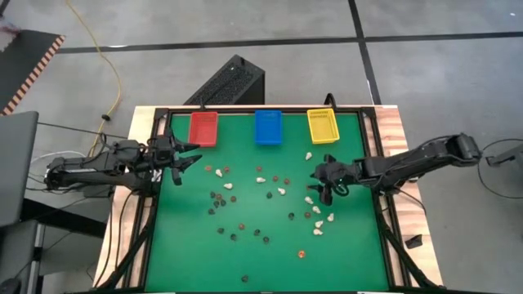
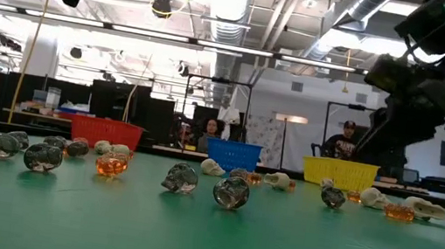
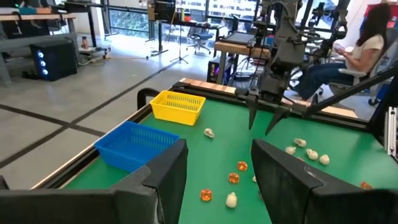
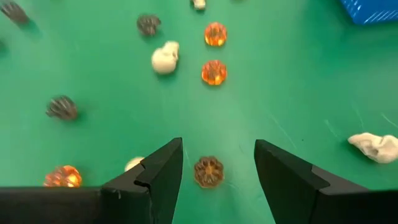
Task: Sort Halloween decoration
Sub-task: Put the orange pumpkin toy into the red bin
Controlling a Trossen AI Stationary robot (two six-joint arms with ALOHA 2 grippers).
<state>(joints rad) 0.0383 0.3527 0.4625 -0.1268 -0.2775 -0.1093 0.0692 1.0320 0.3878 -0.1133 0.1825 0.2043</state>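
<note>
**Trinkets scattered on the green desk, right gripper spread above a brown one**

An open workshop with ceiling ducts and seated people lies beyond the green desk (image 1: 188, 261), which sits in a black frame on a grey floor. Along its far edge stand a red bin (image 1: 203, 128), a blue bin (image 1: 268, 126) and a yellow bin (image 1: 322, 126).

The right gripper (image 4: 214, 168) hangs low over the desk's right half, its fingers spread wide and holding nothing. Between them, on the mat, lies an orange-brown trinket (image 4: 208, 171); neither finger touches it. The left gripper (image 3: 217, 168) hovers at the desk's left edge near the red bin, also spread apart and empty.

The Halloween decoration (image 1: 261, 200) lies loose across the middle and right of the desk, none of it seen inside the bins from above. Cream-white pieces cluster near the right gripper, black ones more to the left, orange-brown ones among them.

No brand or writing can be read anywhere. In the low view the bins' insides are hidden and the arms are partly cut off. The trinkets' exact shapes are hard to make out from above.
</note>
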